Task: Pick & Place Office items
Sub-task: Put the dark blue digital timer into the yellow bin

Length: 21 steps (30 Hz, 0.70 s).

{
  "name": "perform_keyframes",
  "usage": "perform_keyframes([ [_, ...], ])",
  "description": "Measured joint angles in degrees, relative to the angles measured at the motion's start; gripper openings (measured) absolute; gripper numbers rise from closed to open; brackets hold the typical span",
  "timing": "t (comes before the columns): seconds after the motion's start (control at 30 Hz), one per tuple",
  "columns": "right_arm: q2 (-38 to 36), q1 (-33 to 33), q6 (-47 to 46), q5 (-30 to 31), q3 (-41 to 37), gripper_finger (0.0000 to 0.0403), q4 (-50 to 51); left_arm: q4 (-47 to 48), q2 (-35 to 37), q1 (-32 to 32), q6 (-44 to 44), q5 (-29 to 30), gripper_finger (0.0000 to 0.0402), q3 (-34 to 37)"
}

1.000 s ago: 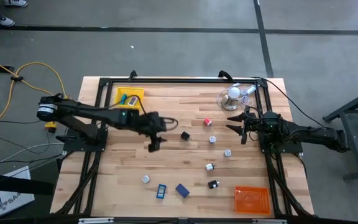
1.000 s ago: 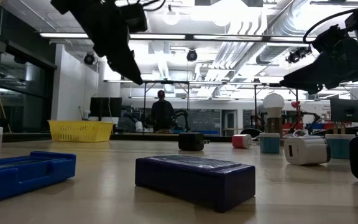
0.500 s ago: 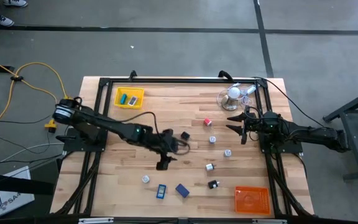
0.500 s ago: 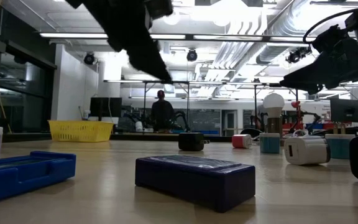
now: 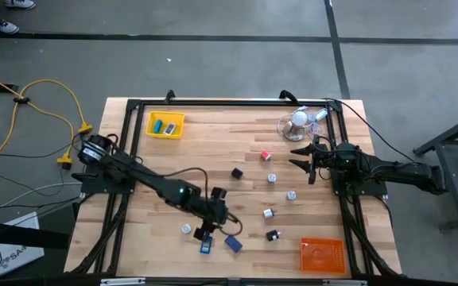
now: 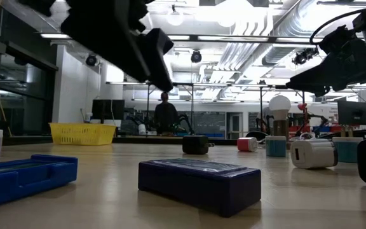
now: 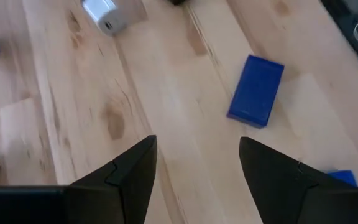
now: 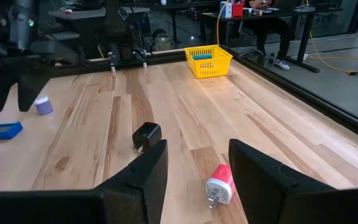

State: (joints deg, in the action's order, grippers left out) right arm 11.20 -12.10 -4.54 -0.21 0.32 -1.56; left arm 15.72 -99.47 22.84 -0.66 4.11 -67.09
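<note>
The left gripper [image 5: 207, 231], fingers spread and holding nothing, hangs in the lower middle of the overhead view, right above a light blue block [image 5: 206, 244] with a darker blue block [image 5: 233, 242] just beside it. The right gripper [image 5: 306, 161], part open and empty, waits at the right edge of the table [image 5: 173, 179]. Other office items lie scattered across the centre. The yellow tray [image 5: 166, 125], upper left, holds a teal stick and one small piece; the orange tray [image 5: 323, 255], lower right, looks bare. In the table-level view, the dark blue block [image 6: 200, 181] fills the lower centre. In the left wrist view, a blue block [image 7: 256, 90] sits upper right, off the line between the two fingers [image 7: 129, 180] (so a straight descent would likely miss or nudge it). In the right wrist view, a red-capped piece [image 8: 218, 185] and a black piece [image 8: 145, 135] lie ahead.
</note>
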Motion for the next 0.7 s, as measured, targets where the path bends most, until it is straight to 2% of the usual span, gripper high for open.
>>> perform_keyframes([
  [0.17,0.01,-0.02,0.02,0.00,-0.01,0.0158,0.02,-1.69,-2.81,2.05,1.33,1.99,0.0221,0.00],
  [0.43,0.00,0.00,0.02,0.00,-0.01,0.0158,0.02,-5.77,-5.85,2.89,4.56,-0.94,0.0221,0.00],
  [0.7,0.00,-0.02,0.01,0.00,-0.01,0.0158,-0.04,-7.34,-6.68,3.71,6.59,-1.28,0.0221,-0.15],
])
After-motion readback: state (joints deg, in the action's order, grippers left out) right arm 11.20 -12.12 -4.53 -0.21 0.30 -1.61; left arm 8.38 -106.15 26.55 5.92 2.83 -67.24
